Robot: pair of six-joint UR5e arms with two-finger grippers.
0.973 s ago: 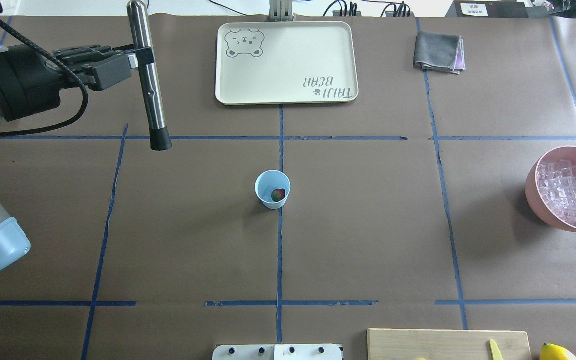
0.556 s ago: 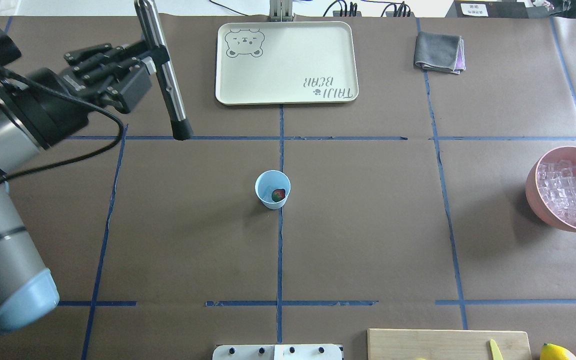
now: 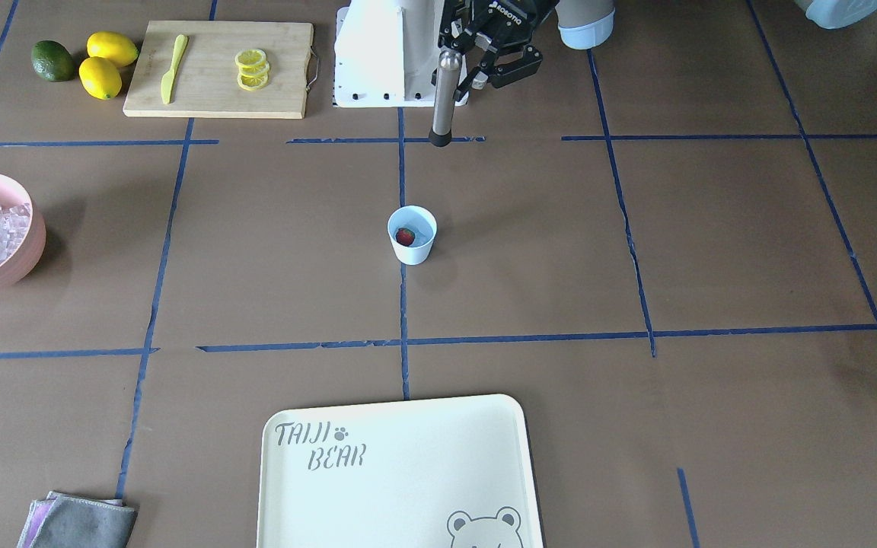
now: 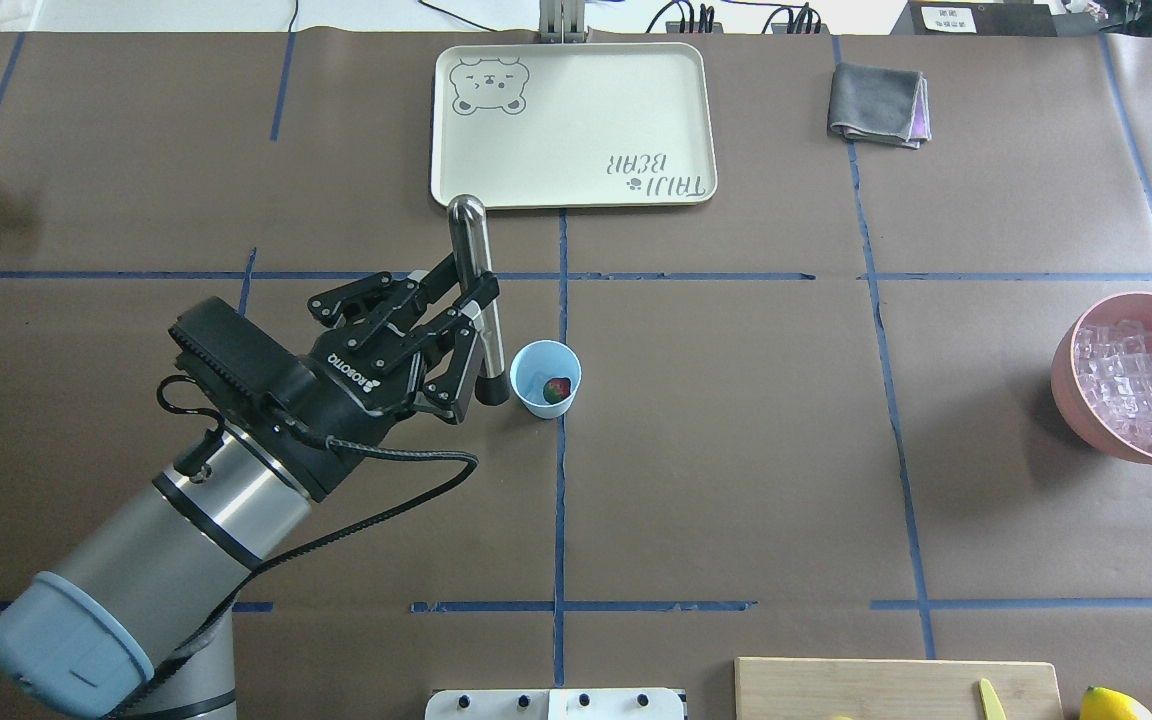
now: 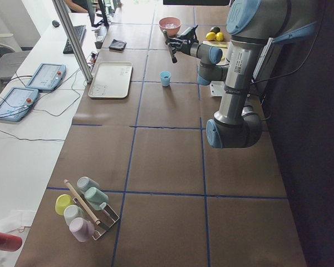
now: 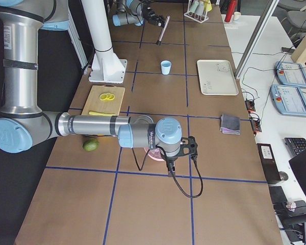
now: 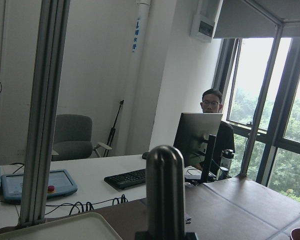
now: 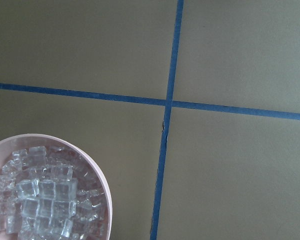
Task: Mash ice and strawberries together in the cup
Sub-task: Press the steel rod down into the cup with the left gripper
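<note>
Broadly, the table [image 4: 736, 480] is open brown paper around its centre, with the tray [image 4: 576, 120] at the far edge and the pink bowl [image 4: 1071, 400] of ice [image 4: 1136, 385] at the right edge, well apart from the cup [image 4: 541, 408]. The right gripper [image 6: 189, 145] shows only from the side, so its opening cannot be told. The left gripper [image 4: 479, 298] is clamped on a metal rod [image 4: 469, 240], near upright, dark tip raised just beside the cup's left rim; the strawberry [image 4: 558, 389] lies inside the cup, mid-table.
</note>
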